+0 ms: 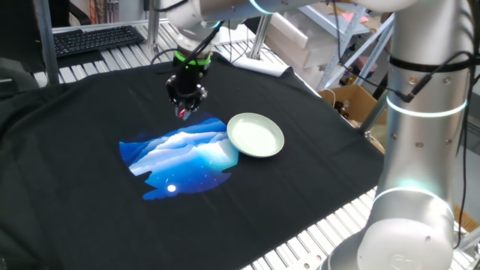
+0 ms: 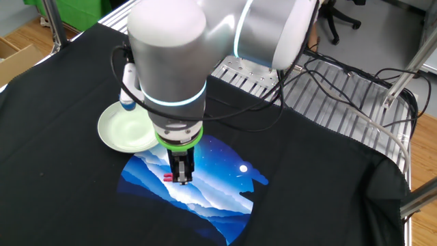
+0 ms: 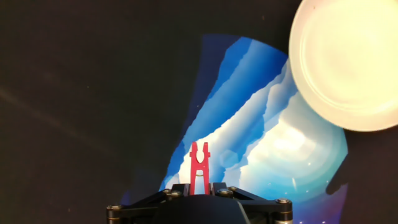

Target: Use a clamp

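A small red clamp (image 3: 199, 163) sticks out from between my fingers, its forked tip pointing away from the hand. My gripper (image 3: 199, 185) is shut on the clamp's rear end. From the fixed views, the gripper (image 1: 184, 111) hangs above the black cloth at the edge of the blue print, with a bit of the red clamp (image 2: 168, 177) showing beside the fingers. The pale green plate (image 1: 255, 134) lies to the side of the gripper, apart from it, and fills the upper right corner in the hand view.
A black cloth with a blue and white mountain print (image 1: 184, 154) covers the table. A keyboard (image 1: 96, 39) sits at the far edge, a cardboard box (image 1: 352, 101) beside the table. The arm's big body (image 2: 177, 61) looms over the plate (image 2: 126, 128).
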Robot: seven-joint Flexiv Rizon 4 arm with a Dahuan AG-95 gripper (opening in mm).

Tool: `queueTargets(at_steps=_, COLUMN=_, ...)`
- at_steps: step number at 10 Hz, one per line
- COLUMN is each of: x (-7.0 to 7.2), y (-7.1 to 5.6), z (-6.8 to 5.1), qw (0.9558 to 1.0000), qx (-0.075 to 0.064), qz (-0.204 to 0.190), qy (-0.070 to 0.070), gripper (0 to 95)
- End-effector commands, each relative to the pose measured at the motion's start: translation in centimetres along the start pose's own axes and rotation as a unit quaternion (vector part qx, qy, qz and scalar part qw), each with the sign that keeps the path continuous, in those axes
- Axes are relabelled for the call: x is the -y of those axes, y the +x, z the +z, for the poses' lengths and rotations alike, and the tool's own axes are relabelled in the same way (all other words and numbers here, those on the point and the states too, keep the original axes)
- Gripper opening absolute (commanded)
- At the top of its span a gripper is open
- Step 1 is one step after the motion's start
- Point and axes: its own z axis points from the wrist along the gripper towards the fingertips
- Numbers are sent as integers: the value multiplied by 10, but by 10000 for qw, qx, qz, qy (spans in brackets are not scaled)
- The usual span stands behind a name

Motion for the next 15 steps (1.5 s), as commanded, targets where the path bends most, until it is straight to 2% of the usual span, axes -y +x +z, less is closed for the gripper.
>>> queueTargets(at_steps=1, x=0, y=-3, z=-5, qw=9997, qx=71, qz=-197, qy=-89, gripper=0)
queueTargets(at_steps=3, x=1, y=-5, z=-7, qw=9994, qx=73, qz=-311, qy=-145, gripper=0)
queueTargets(at_steps=4, x=1, y=-5, z=-7, qw=9993, qx=4, qz=-269, qy=-258, gripper=0)
queueTargets(at_steps=5, x=1, y=-5, z=-7, qw=9995, qx=-71, qz=-43, qy=-315, gripper=0)
queueTargets(at_steps=8, x=1, y=-5, z=-7, qw=9977, qx=-197, qz=615, qy=-228, gripper=0)
queueTargets(at_steps=10, x=1, y=-5, z=-7, qw=9964, qx=-234, qz=801, qy=-175, gripper=0)
queueTargets(at_steps=13, x=1, y=-5, z=-7, qw=9928, qx=-196, qz=1175, qy=-101, gripper=0)
queueTargets(at_steps=14, x=1, y=-5, z=-7, qw=9912, qx=-145, qz=1315, qy=-53, gripper=0)
queueTargets(at_steps=15, x=1, y=-5, z=-7, qw=9909, qx=-129, qz=1343, qy=-31, gripper=0)
